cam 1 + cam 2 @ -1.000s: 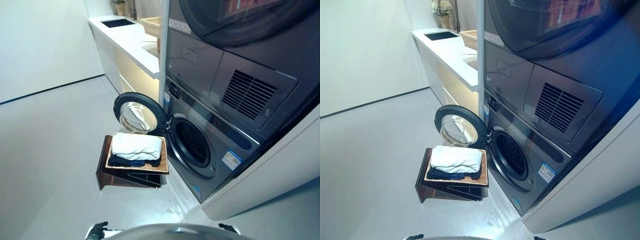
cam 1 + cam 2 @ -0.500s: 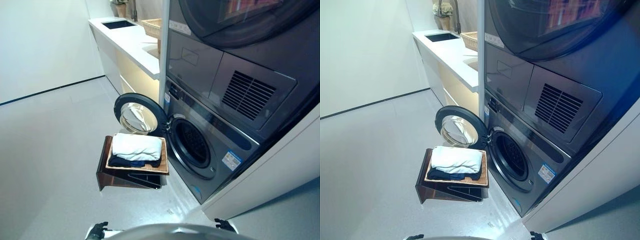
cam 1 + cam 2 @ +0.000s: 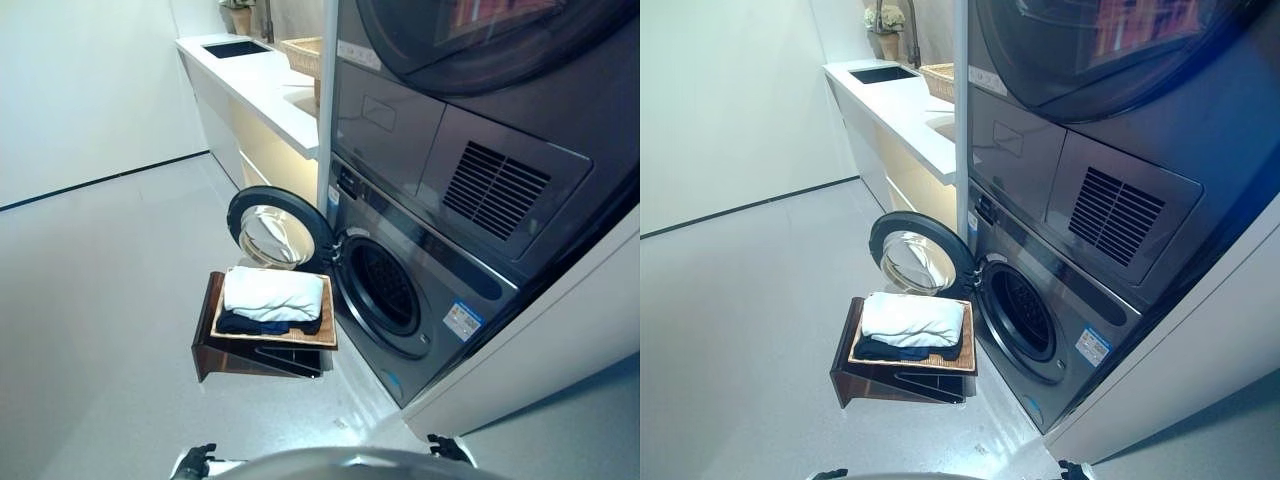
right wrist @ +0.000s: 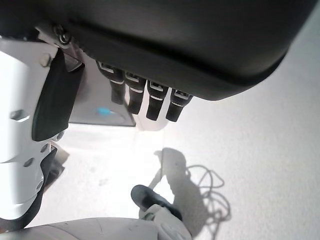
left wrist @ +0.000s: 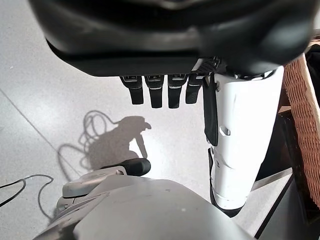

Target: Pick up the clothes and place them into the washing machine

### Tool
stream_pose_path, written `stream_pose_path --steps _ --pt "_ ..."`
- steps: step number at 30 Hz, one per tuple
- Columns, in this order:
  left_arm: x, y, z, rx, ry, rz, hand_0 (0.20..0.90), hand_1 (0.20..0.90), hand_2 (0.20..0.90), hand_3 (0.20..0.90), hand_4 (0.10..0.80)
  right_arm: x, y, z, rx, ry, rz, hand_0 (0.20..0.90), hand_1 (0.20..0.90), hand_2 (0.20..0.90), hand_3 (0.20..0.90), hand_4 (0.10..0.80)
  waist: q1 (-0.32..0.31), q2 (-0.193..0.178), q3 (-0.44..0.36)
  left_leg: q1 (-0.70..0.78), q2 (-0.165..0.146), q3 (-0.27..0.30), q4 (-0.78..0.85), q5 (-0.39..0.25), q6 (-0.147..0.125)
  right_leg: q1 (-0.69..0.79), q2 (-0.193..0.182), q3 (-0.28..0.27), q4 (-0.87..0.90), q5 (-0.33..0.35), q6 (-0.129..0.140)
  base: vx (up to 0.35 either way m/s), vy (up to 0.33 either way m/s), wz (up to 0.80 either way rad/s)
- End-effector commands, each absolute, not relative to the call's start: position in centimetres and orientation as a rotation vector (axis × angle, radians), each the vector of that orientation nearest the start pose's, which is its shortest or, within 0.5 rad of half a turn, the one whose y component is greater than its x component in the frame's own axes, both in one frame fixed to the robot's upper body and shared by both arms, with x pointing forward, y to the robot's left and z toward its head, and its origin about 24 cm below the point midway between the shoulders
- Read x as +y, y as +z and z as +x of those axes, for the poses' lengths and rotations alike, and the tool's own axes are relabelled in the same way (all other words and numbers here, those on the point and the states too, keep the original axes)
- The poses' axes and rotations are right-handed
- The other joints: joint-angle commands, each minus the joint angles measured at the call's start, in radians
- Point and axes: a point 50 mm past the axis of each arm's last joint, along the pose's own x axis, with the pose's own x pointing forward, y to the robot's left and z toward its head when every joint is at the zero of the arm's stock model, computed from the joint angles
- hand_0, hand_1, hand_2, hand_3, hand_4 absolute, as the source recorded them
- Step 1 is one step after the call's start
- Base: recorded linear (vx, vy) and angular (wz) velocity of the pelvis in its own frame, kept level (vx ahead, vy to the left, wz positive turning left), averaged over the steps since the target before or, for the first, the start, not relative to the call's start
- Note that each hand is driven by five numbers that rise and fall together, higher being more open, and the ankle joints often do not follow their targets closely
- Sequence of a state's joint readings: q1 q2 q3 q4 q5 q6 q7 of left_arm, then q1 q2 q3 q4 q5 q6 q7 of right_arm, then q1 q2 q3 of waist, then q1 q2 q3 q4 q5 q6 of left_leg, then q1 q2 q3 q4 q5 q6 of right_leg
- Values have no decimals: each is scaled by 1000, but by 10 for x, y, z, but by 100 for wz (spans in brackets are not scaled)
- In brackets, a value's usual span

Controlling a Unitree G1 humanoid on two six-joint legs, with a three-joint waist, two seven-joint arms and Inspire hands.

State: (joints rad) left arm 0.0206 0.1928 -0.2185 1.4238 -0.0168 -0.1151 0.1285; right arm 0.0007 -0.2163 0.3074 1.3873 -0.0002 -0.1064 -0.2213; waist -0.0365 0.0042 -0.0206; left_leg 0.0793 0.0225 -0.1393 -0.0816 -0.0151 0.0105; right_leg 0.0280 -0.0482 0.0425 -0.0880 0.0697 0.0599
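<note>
Well ahead of both dangling, empty hands, left (image 5: pixel 160 92) and right (image 4: pixel 145 102), fingers hanging loosely straight, the folded white-over-navy clothes (image 3: pixel 270 298) are sitting in a shallow woven tray (image 3: pixel 325 335), probably soft, light, best grasped by scooping under the stack's edges.

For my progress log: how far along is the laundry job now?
Done: only the washing machine door stands open. In hand: nothing; left hand and right hand hang open. Left: the folded clothes on the wicker tray must go into the drum.
</note>
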Motion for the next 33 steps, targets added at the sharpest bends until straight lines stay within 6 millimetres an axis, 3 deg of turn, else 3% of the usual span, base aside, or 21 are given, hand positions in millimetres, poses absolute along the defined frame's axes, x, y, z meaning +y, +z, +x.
stream_pose_path --steps 1,6,8,9,10,11,13,15,16,17,18,19,21,23,24,26,33 --pt "212 -167 91 1212 42 371 900 900 900 900 800 -231 -159 104 1134 -60 -593 900 900 900 900 800 18 -33 74 -22 -32 31 25 -31 -10 -6 -16 -9 66 -81 13 -49 -28 0" --pt "214 -166 95 1203 49 377 900 900 900 900 800 -230 -157 111 1108 -62 -591 900 900 900 900 800 17 -31 107 -75 -29 42 129 -68 -7 -75 7 16 180 -124 -5 -21 -74 -2" --pt "216 -165 97 1194 57 379 900 900 900 900 800 -229 -157 110 1102 -56 -586 900 900 900 900 800 19 -45 137 -138 -33 46 285 -89 -19 -80 30 35 231 -156 -29 81 -220 -6" --pt "216 -163 103 1175 67 370 900 900 900 900 800 -230 -158 107 1106 -61 -586 900 900 900 900 800 27 -56 165 -224 -42 31 444 -36 -24 -66 37 30 235 -160 -48 38 -187 -10" --pt "216 -163 103 1174 67 370 900 900 900 900 800 -230 -158 107 1106 -61 -586 900 900 900 900 800 25 -55 164 -227 -42 30 448 -37 -25 -67 38 29 235 -160 -48 -14 -187 9" --pt "214 -160 117 1133 86 353 900 900 900 900 800 -238 -156 106 1109 -92 -582 900 900 900 900 800 30 -62 202 -336 -74 11 603 27 -29 -59 34 14 234 -159 -59 -28 -75 21" --pt "213 -159 121 1118 100 342 900 900 900 900 800 -240 -155 106 1110 -105 -583 900 900 900 900 800 22 -64 207 -383 -71 18 607 34 -32 -61 33 7 236 -164 -60 39 -55 43" --pt "214 -158 122 1111 124 323 900 900 900 900 800 -245 -156 101 1135 -124 -593 900 900 900 900 800 31 -53 196 -388 -61 27 428 31 -32 -49 43 11 226 -183 -58 252 68 21" --pt "215 -158 123 1104 145 318 900 900 900 900 800 -249 -155 99 1145 -150 -588 900 900 900 900 800 40 -42 192 -411 -24 15 285 103 -45 -29 60 17 215 -197 -55 244 102 13" --pt "215 -158 123 1104 145 318 900 900 900 900 800 -249 -155 99 1145 -150 -587 900 900 900 900 800 40 -44 194 -406 -25 17 280 105 -45 -26 58 18 215 -198 -55 279 182 21" --pt "216 -156 126 1094 163 313 900 900 900 900 800 -253 -154 98 1149 -183 -573 900 900 900 900 800 46 -37 191 -420 16 20 173 140 -51 -12 60 29 220 -224 -47 146 111 20" --pt "217 -156 126 1094 163 313 900 900 900 900 800 -253 -154 98 1149 -183 -573 900 900 900 900 800 46 -38 192 -418 16 21 171 141 -51 -11 59 30 221 -224 -47 207 170 16" --pt "217 -157 123 1099 186 296 900 900 900 900 800 -260 -154 92 1175 -214 -568 900 900 900 900 800 52 -29 178 -393 31 11 139 145 -44 15 47 43 229 -253 -32 201 213 -11" --pt "222 -155 126 1093 181 314 900 900 900 900 800 -260 -154 93 1180 -245 -537 900 900 900 900 800 53 -42 146 -408 -1 64 215 119 -38 52 -19 39 219 -257 -1 296 317 -34" --pt "222 -155 126 1093 181 314 900 900 900 900 800 -260 -154 93 1180 -245 -537 900 900 900 900 800 54 -42 145 -408 -1 65 216 118 -38 52 -20 40 218 -257 -1 242 239 -32" --pt "224 -152 133 1062 165 339 900 900 900 900 800 -250 -154 103 1155 -167 -562 900 900 900 900 800 72 -59 115 -425 -20 102 248 87 -28 44 -75 37 175 -217 35 161 225 -46" --pt "225 -148 143 1032 145 371 900 900 900 900 800 -228 -149 138 1022 -70 -570 900 900 900 900 800 96 -103 111 -487 -29 140 335 28 -14 49 -123 24 112 -177 65 59 110 -23"
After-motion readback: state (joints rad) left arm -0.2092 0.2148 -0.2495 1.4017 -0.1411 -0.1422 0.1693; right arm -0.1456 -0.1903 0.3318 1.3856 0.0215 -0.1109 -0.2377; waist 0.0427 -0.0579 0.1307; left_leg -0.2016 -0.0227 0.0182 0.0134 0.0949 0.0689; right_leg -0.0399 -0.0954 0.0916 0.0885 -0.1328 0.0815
